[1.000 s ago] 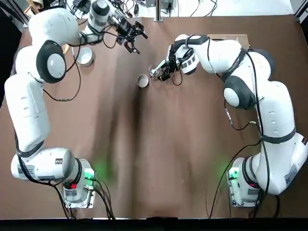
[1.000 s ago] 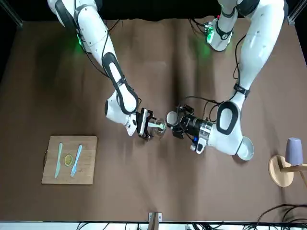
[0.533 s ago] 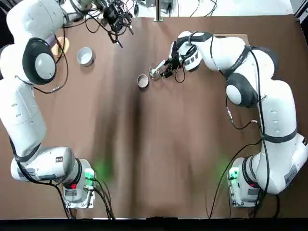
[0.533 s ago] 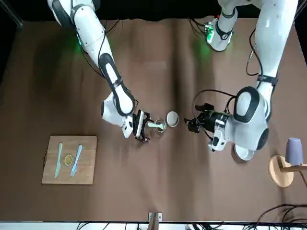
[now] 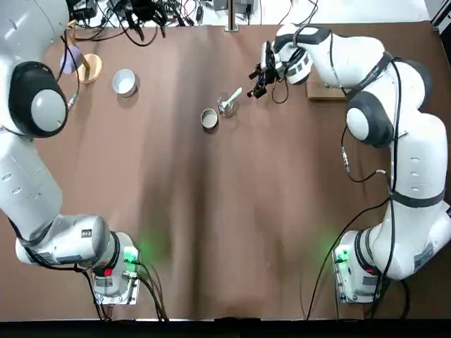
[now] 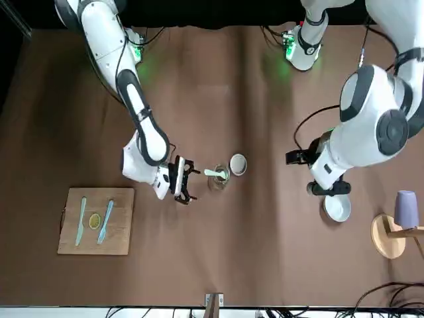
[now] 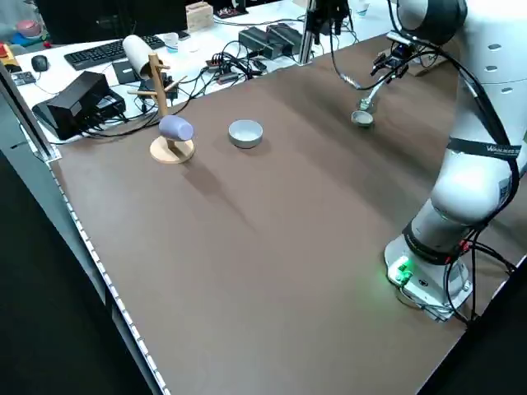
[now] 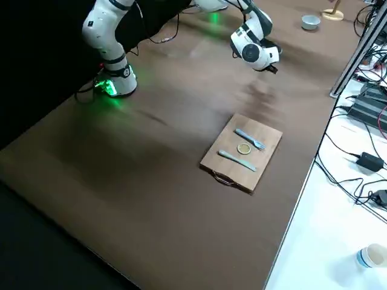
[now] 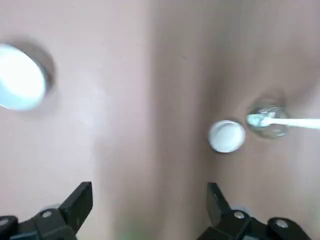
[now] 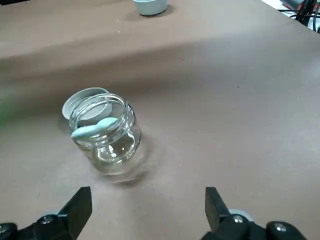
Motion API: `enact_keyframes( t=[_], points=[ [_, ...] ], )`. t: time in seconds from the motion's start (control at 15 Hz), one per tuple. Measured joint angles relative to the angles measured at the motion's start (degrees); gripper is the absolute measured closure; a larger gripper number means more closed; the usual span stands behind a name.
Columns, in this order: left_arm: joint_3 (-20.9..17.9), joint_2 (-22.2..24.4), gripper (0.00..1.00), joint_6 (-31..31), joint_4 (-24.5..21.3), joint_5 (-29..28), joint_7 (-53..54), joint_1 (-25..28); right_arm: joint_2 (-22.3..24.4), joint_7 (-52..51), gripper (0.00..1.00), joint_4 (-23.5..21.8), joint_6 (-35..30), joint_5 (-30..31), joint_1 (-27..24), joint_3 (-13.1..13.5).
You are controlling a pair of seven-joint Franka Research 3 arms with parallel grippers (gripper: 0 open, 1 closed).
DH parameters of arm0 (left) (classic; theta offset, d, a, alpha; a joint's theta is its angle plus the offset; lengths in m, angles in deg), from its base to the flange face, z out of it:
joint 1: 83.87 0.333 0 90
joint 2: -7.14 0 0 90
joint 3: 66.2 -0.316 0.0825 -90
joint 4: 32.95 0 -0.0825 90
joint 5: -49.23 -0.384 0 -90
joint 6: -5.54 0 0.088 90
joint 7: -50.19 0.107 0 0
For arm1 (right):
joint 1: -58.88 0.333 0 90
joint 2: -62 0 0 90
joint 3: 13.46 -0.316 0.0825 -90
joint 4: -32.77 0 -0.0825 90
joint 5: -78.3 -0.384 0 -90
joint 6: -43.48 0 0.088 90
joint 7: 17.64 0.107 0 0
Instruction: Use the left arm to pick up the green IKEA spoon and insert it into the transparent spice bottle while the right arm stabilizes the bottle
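The green IKEA spoon already sits in the transparent spice bottle, bowl down inside the glass and handle leaning out over the rim, as the top view shows. The bottle stands upright on the bench, just beside the grey round cap. So the step in hand, by my reading, is a clean retreat; nothing is left to insert.

Your right gripper has its fingers spread wide and holds nothing; it sits near the bottle but apart from it, on the side toward the wooden board. Pull it away along its own line or lift it first. Don't sweep sideways, because the projecting handle is the easiest thing to catch, and a nudge there could tip the jar or flick the spoon out.

Your left gripper is also spread open and empty, well apart from the bottle and high over the bench's far edge; its wrist view looks down on the white bowl, the cap and the jar. Keep it high as you park it, clear of the bowl and the mug stand.
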Motion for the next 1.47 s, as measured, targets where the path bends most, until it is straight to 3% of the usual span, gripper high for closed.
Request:
enact_keyframes(
  t=[0.33,0.73,0.93,1.07,1.13,1.47],
  points=[
    [-0.7,4.1,0.00,-2.1,0.0,-8.6,8.7,0.6,0.7,12.6,0.00,5.5,-11.5,12.8,-4.8,1.0],
    [-0.8,6.2,0.00,-3.9,0.0,-9.0,8.0,1.3,1.0,29.0,0.00,13.1,-23.8,29.2,-11.5,1.4],
    [-0.8,8.2,0.00,-5.8,0.0,-9.0,4.2,1.3,1.0,39.6,0.00,16.6,-25.7,35.9,-13.6,1.4],
    [-0.8,9.2,0.00,-5.8,-0.1,-7.2,1.8,2.0,1.0,47.0,0.00,19.4,-27.4,38.9,-14.5,1.8],
    [-1.5,10.4,0.00,-5.2,-0.1,-3.2,1.7,3.4,1.5,52.6,0.00,21.2,-29.1,42.3,-14.9,3.5],
    [-6.7,14.6,0.00,-3.5,-1.2,1.7,7.7,3.8,8.1,72.8,0.00,22.3,-34.6,55.8,-15.5,6.3]
  ],
)
